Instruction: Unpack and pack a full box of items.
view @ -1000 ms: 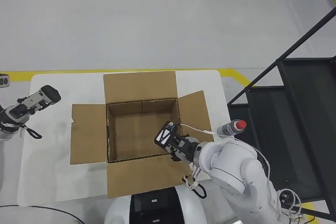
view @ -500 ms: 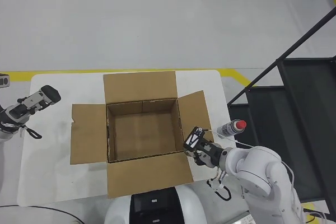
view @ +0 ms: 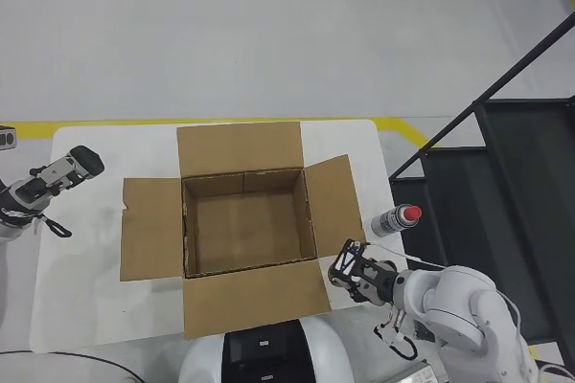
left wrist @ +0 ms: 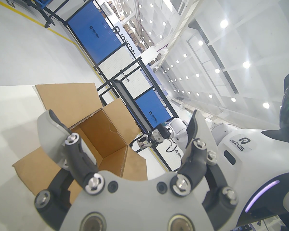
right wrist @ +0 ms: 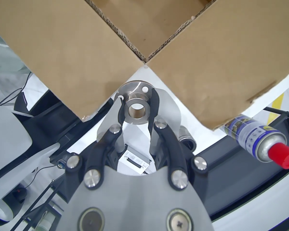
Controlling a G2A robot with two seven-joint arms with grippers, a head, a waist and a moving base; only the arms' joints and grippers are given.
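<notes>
An open cardboard box (view: 244, 230) sits mid-table with all flaps spread, and what I see of its inside holds nothing. My right gripper (view: 348, 264) hangs off the box's front right corner, over the table's near right edge. In the right wrist view that gripper (right wrist: 134, 108) is shut on a metal flanged bushing (right wrist: 135, 105), just outside the box corner (right wrist: 144, 60). My left gripper (view: 77, 165) is raised over the table's left edge, away from the box. The left gripper (left wrist: 121, 128) stands open with nothing in it.
A spray can with a red cap (view: 395, 219) lies on the table's right edge beside the right flap, seen too as the can (right wrist: 260, 140). A small metal cylinder (right wrist: 186, 137) and a white labelled item (right wrist: 133, 158) lie below the right gripper. Black steps (view: 498, 191) stand at the right.
My right gripper has come out of the box and moved right and toward the front, past the right flap to the table's near right edge. The left arm has stayed put.
</notes>
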